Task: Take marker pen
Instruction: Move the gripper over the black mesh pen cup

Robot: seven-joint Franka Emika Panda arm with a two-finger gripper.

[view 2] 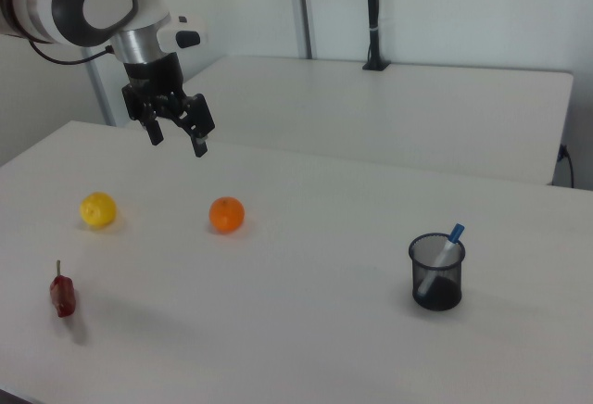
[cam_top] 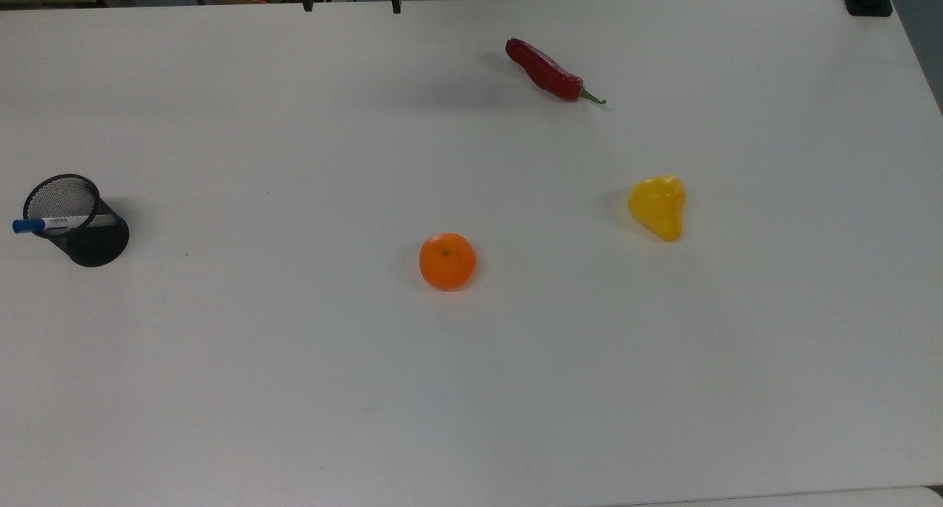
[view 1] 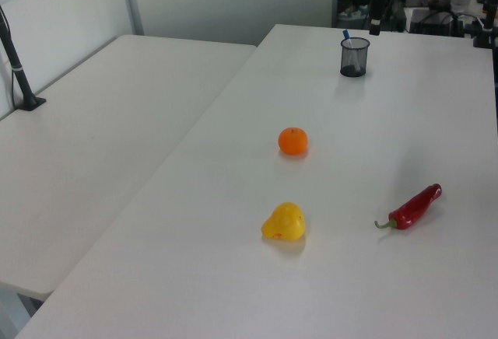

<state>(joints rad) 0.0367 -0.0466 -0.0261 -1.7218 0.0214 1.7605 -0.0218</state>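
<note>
The marker pen point(view 2: 442, 259) stands tilted inside a black mesh cup point(view 2: 436, 273) on the white surface point(view 2: 306, 330), its blue cap poking above the rim; in the right view the cup sits well apart from the tool point(view 2: 176, 134), far toward the right view's right; the tool hangs above the surface with its fingers apart, holding nothing; an orange point(view 2: 226, 215) lies below it and between it and the cup; a yellow fruit point(view 2: 98, 209) and a red chili point(view 2: 62, 295) lie toward the right view's left.
</note>
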